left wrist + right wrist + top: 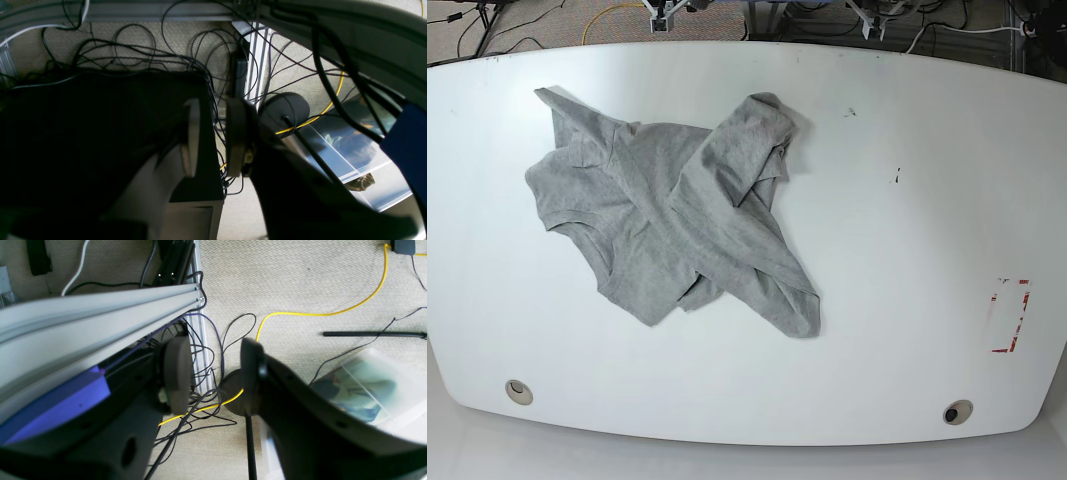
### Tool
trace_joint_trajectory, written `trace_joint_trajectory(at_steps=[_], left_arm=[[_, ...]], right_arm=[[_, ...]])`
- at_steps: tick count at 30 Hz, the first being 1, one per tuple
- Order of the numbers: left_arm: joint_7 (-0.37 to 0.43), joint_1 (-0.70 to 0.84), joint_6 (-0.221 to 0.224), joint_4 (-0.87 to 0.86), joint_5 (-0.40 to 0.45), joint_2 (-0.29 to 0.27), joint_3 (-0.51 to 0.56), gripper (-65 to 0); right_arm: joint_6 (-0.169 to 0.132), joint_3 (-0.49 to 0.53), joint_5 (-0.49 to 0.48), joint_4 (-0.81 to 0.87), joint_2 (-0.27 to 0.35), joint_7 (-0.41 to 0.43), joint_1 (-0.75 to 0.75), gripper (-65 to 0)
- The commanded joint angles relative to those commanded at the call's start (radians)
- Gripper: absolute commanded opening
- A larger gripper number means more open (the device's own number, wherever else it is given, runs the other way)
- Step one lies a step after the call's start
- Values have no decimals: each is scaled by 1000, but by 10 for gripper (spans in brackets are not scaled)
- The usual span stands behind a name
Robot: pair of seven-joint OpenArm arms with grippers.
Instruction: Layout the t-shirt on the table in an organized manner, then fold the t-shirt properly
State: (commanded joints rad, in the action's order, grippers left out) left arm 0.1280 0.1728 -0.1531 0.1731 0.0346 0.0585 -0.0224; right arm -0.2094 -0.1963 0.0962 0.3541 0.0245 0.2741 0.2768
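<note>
Well, t-shirt [652, 210] lies beyond either tool [661, 20].

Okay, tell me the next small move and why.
Probably bring the right gripper over the t-shirt: it hangs open and empty beyond the table edge, while the shirt lies crumpled on that side, needing spreading before folding.

the t-shirt [652, 200] is coloured heather grey (no lettering can be seen); the white table [877, 260] is marked with broken red tape [1024, 310].
</note>
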Motion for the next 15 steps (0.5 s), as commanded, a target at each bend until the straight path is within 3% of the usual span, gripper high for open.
trace_joint_trajectory(at_steps=[15], left_arm=[[-3,-5,1,2,-1,3,-2,-526]], right_arm=[[0,0,-1,1,0,1,2,-409]])
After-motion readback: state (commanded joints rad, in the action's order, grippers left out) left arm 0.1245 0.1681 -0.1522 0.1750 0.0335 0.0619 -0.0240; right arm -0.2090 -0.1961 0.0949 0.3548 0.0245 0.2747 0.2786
